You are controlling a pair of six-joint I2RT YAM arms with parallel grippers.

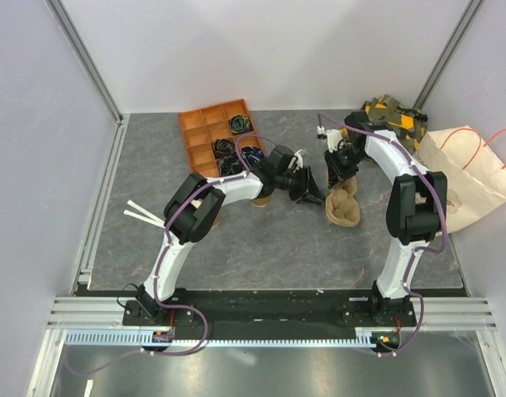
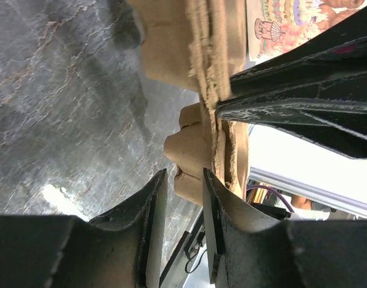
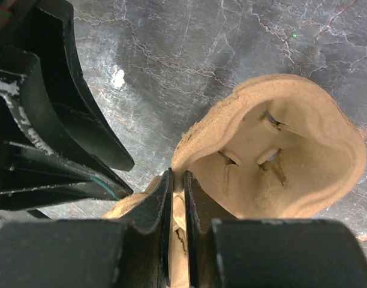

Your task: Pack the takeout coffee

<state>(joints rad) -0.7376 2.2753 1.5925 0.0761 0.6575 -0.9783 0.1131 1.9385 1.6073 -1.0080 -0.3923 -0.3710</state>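
Note:
The brown pulp cup carrier [image 1: 344,207] hangs tilted at mid-table, its lower end on the surface. My right gripper [image 1: 340,172] is shut on its rim; the right wrist view shows the fingers [image 3: 177,175] pinching the rim beside an empty pocket [image 3: 273,162]. My left gripper [image 1: 309,188] is open right beside the carrier's left side; in its wrist view the fingertips [image 2: 183,175] stand apart just short of a pocket bulge [image 2: 189,147]. No cup with a black lid shows. A tan shape [image 1: 260,199] peeks from under the left arm; I cannot tell what it is.
An orange divided tray [image 1: 205,132] with dark items stands at the back. A paper bag [image 1: 472,178] with orange handles lies at the right, and a camouflage-patterned thing [image 1: 390,114] sits behind the right arm. White sticks [image 1: 144,217] lie at the left.

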